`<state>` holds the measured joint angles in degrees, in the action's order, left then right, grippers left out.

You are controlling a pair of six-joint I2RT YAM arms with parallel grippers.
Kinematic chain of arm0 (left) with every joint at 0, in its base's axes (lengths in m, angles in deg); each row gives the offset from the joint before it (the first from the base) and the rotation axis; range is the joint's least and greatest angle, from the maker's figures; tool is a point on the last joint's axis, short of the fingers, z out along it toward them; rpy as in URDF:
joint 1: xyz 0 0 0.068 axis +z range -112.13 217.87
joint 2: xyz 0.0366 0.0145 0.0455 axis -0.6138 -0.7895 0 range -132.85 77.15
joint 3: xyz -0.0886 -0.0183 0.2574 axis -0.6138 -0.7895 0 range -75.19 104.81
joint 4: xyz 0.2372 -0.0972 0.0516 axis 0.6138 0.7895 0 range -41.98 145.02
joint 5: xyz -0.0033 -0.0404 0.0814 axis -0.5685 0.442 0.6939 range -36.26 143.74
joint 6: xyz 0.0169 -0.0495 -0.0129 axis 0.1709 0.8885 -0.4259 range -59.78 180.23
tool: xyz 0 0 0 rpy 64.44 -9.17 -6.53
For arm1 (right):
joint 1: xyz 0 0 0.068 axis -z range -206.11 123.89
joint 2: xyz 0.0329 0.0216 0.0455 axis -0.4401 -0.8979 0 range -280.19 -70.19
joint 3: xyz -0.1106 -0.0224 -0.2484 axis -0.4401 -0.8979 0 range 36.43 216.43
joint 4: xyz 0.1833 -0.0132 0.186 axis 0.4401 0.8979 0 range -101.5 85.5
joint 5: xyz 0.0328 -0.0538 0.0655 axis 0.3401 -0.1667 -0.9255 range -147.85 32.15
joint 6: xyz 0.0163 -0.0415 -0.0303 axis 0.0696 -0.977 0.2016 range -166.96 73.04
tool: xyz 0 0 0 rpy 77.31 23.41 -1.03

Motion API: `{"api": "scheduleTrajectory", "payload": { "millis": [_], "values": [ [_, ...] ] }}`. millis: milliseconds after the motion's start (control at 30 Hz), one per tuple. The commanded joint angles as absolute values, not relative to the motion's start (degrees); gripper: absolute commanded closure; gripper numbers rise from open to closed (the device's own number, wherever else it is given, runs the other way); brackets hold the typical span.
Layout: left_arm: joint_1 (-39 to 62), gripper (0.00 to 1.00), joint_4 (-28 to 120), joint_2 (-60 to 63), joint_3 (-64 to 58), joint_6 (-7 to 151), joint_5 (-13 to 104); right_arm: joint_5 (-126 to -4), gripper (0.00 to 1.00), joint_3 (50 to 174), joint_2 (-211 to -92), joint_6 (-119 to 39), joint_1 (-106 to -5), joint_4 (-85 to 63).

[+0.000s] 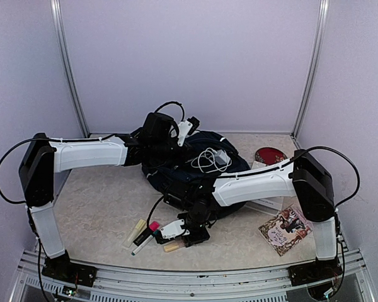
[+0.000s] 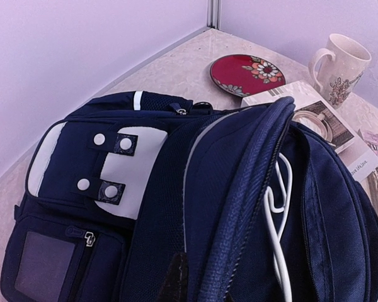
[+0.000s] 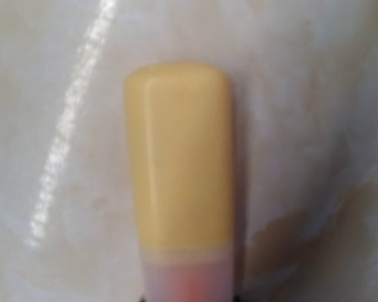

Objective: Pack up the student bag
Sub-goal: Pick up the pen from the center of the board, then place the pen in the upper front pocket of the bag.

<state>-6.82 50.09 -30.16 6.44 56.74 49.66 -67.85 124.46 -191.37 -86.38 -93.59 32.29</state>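
Bag (image 1: 189, 167) lies mid-tabletop (image 1: 94, 207) toward the back, main compartment gaping, with a white cable (image 1: 211, 158) trailing across the opening.

Left gripper (image 1: 159, 126) sits at the bag's top edge with its jaws together. Whether fabric is pinched between them cannot be told from its wrist view, which shows the bag's front patches and open compartment but not what is between the jaws.

Right gripper (image 1: 167, 234) is low at the near edge among the loose pens (image 1: 145, 234). Its wrist view fills with a yellow-capped highlighter (image 3: 179, 157) lying on the tabletop. The fingers are out of frame, so apart or clamped cannot be told.

Step in hand, as judged: pick up the highlighter and take it to the bag.

- Centre the jaws across the barrel, not on the cap end — a grip near the tip would likely let it swing.
- Close only once both fingers bracket it. The surface looks slick, so a glancing touch may roll it.
- Lift straight, clear the neighbouring pens, then carry over the open mouth rather than the front pocket.
- Release low inside, clear of the cable.

Plate (image 2: 246, 72), mug (image 2: 340, 66) and book (image 2: 327, 126) sit beyond the bag.
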Motion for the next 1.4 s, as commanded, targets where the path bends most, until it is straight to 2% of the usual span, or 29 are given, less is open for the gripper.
{"api": "scheduleTrajectory", "payload": {
  "millis": [0, 200, 433, 667, 767, 933, 1033, 1200, 1367],
  "values": [
    [-5.7, 1.0, 46.8, -28.4, 7.1, 56.2, 50.2, -67.5, 0.79, 122.4, -190.4, -85.7, -94.3, 30.6],
    [-5.6, 1.0, 46.7, -28.4, 7.2, 56.4, 50.3, -66.9, 0.85, 117.0, -183.5, -85.1, -94.1, 25.4],
    [-5.6, 1.0, 46.9, -28.0, 7.1, 56.7, 50.6, -68.2, 0.86, 110.6, -172.1, -81.6, -91.2, 19.1],
    [-5.6, 1.0, 46.9, -28.0, 7.0, 57.0, 50.7, -81.7, 0.86, 99.7, -155.3, -77.1, -79.9, 4.4],
    [-5.6, 1.0, 46.9, -28.2, 7.1, 57.1, 50.6, -82.7, 0.85, 97.7, -152.0, -76.2, -74.5, 0.9],
    [-5.6, 1.0, 47.4, -28.2, 7.7, 56.9, 50.3, -79.7, 0.86, 98.3, -152.8, -77.3, -66.7, -0.1],
    [-5.6, 1.0, 47.1, -28.1, 7.6, 56.6, 50.0, -82.1, 0.87, 100.0, -155.6, -76.7, -62.5, -3.7],
    [-5.6, 1.0, 45.4, -27.1, 6.9, 57.0, 49.4, -84.0, 0.87, 104.7, -163.1, -81.8, -61.8, -5.2],
    [-5.7, 1.0, 45.4, -27.1, 7.4, 56.8, 47.5, -78.8, 0.88, 106.1, -170.4, -84.4, -61.5, -5.4]
  ]
}}
